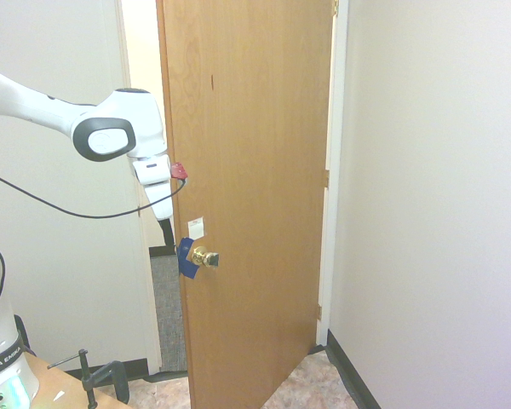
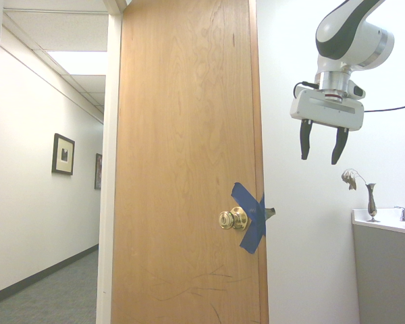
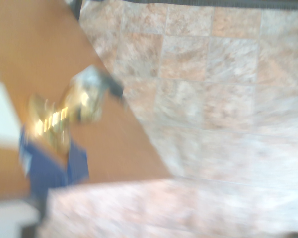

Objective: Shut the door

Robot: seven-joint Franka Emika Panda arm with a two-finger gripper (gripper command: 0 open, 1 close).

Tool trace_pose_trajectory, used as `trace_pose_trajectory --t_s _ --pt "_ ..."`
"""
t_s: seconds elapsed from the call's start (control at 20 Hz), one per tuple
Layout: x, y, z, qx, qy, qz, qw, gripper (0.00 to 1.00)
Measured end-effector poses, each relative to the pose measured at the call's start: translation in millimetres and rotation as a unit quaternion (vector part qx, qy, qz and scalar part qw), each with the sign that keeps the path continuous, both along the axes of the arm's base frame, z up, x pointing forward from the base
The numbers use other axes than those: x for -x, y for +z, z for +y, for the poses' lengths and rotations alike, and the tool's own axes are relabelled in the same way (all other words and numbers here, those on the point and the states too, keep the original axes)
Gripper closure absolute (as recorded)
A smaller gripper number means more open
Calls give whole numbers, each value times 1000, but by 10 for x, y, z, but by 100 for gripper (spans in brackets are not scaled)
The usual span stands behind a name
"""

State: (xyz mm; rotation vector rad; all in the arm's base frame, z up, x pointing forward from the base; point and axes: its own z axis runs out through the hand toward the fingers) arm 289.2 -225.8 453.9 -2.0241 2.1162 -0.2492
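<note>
The door (image 1: 251, 196) stands ajar, swung into the room, with its free edge toward the arm and a strip of hallway (image 2: 47, 202) showing past it. In the second exterior view it fills the middle of the frame, and the gripper (image 2: 320, 143) hangs at about two o'clock from the knob (image 2: 233, 219), off the door's free edge, apart from the wood, its fingers spread a moderate way and holding nothing. A cross of blue tape (image 2: 251, 214) wraps the edge beside the knob, seemingly over the latch, and a small white sticker (image 1: 195, 227) sits just above at twelve o'clock. The wrist view is blurred, showing knob, tape and tiled floor (image 3: 228, 99) below. The main risk, as I judge it, is a push landing on the thin edge instead of the flat face, so the fingers slide off or snag the knob. A push close to the hinge side would swing the door weakly and leave it short of the frame.
</note>
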Motion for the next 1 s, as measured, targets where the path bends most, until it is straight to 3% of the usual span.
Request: trace_pose_trajectory --t_s 0.2,0.6,0.85,1.0 --pt "-198 -233 -242 4 -28 -15 999 0" --pt "-932 -543 -191 38 7 -80 996 0" --pt "-1483 -504 217 42 65 -91 993 0" --pt "-2056 -339 825 53 128 -104 985 0"
